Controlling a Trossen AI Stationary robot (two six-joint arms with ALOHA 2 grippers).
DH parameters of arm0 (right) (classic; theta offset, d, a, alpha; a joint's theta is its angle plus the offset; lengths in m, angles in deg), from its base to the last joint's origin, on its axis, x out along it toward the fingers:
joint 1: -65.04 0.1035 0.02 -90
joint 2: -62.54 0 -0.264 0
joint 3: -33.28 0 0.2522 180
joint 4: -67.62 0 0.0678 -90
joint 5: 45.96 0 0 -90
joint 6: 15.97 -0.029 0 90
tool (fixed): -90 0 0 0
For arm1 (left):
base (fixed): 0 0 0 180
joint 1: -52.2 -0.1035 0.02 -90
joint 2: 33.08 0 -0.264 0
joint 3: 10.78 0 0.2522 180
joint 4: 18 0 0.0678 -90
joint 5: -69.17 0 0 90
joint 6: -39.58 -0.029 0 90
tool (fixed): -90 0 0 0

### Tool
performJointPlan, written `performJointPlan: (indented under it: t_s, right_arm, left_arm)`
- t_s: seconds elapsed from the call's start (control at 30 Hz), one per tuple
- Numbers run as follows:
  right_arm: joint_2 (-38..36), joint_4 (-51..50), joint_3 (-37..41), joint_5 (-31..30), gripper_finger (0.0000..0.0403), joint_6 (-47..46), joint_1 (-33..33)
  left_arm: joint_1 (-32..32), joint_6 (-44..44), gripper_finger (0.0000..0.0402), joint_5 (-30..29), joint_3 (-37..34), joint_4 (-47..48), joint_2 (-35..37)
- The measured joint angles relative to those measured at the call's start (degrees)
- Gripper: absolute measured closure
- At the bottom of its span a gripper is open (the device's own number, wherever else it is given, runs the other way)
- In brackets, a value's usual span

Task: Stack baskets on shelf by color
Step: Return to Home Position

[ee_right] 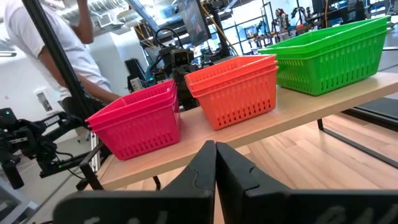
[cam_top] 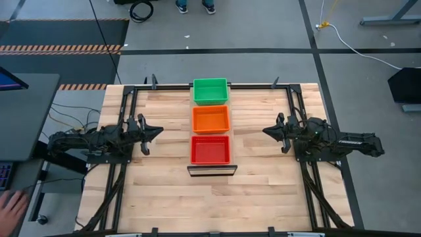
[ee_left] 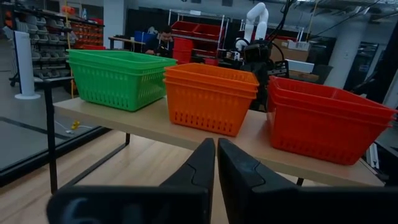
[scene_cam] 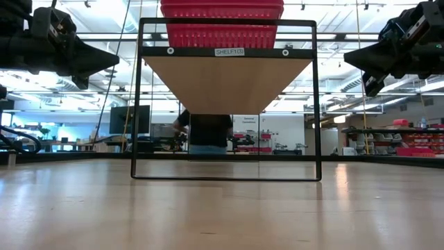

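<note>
Three stacks of mesh baskets stand on their bottoms in a row along the pale shelf (cam_top: 212,170): green (cam_top: 210,91) at the far end, orange (cam_top: 210,119) in the middle, red (cam_top: 210,149) at the near end. The left wrist view shows the same stacks, green (ee_left: 112,78), orange (ee_left: 210,96) and red (ee_left: 326,118). My left gripper (cam_top: 160,131) hovers shut left of the shelf, its tips (ee_left: 216,158) facing the orange stack. My right gripper (cam_top: 265,131) hovers shut on the shelf's right, its tips (ee_right: 216,163) also facing the stacks.
The shelf rides on a dark metal frame (scene_cam: 225,101) raised above the butcher-block tabletop (cam_top: 164,197). Bare table lies on both sides of it and in front. A person's hand (cam_top: 12,207) shows at the table's left, and a person (scene_cam: 209,132) stands beyond the far edge.
</note>
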Motion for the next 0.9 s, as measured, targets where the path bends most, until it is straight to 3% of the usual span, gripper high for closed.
performJointPlan:
  t_s: [0.9]
  right_arm:
    - [0.0, 0.0, 0.0, 0.0, 0.0389, 0.0, 0.0]
  left_arm:
    - [0.0, 0.0, 0.0366, 0.0, 0.0, 0.0, 0.0]
